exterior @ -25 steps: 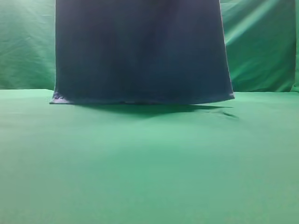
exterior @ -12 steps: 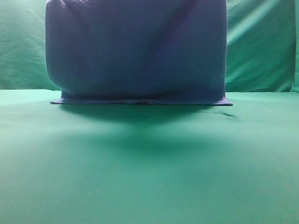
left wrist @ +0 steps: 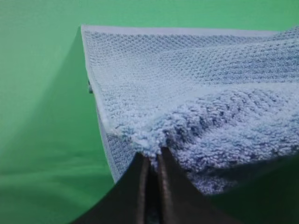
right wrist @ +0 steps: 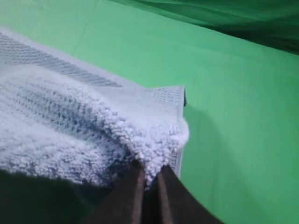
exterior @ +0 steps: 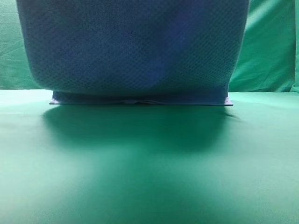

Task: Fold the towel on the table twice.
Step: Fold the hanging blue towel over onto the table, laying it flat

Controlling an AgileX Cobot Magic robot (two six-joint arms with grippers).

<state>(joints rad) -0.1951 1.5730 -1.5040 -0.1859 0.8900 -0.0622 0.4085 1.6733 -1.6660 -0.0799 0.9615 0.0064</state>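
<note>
Between two sets of fingers, left [left wrist: 153, 161] and right [right wrist: 148, 175], each clamped on a corner, the blue waffle-knit towel [exterior: 133, 51] hangs in a broad fold, its far edge resting on the green counter [exterior: 149, 177]. Nothing stands near it. Half a second earlier the cloth filled less of the high view. Behind, a wrinkled green backdrop [exterior: 271, 51] closes the scene.

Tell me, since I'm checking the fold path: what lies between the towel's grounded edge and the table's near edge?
Only bare table, darkened by the towel's shadow, in the exterior high view.
</note>
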